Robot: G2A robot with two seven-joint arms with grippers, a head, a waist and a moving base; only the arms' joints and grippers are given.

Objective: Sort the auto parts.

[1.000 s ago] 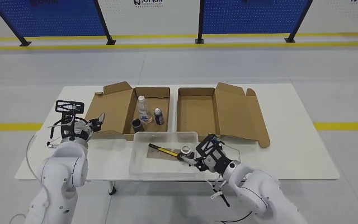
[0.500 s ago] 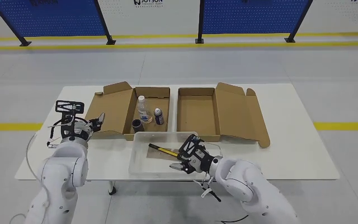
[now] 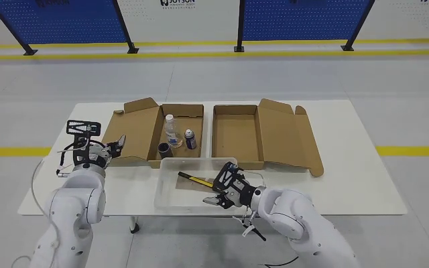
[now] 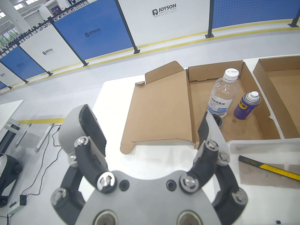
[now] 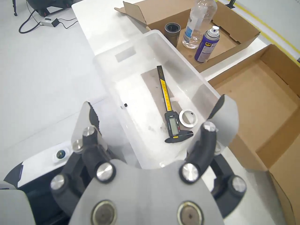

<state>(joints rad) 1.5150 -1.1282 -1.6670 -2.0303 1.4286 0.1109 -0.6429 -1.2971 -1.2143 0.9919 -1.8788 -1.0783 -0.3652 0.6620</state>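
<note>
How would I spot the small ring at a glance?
On the white table, find the clear plastic bin at the edge nearest the robot. The ring lies flat on its floor, next to the display end of the caliper. It is the only pale, round thing there; the caliper is long, black and yellow.

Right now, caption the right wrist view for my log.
Open right gripper hovers over the clear bin, which holds a digital caliper and white ring.

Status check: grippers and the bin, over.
Both open: right gripper over clear bin, left gripper beside left box flap. In bin: caliper, white ring. Nothing blocking them.
</note>
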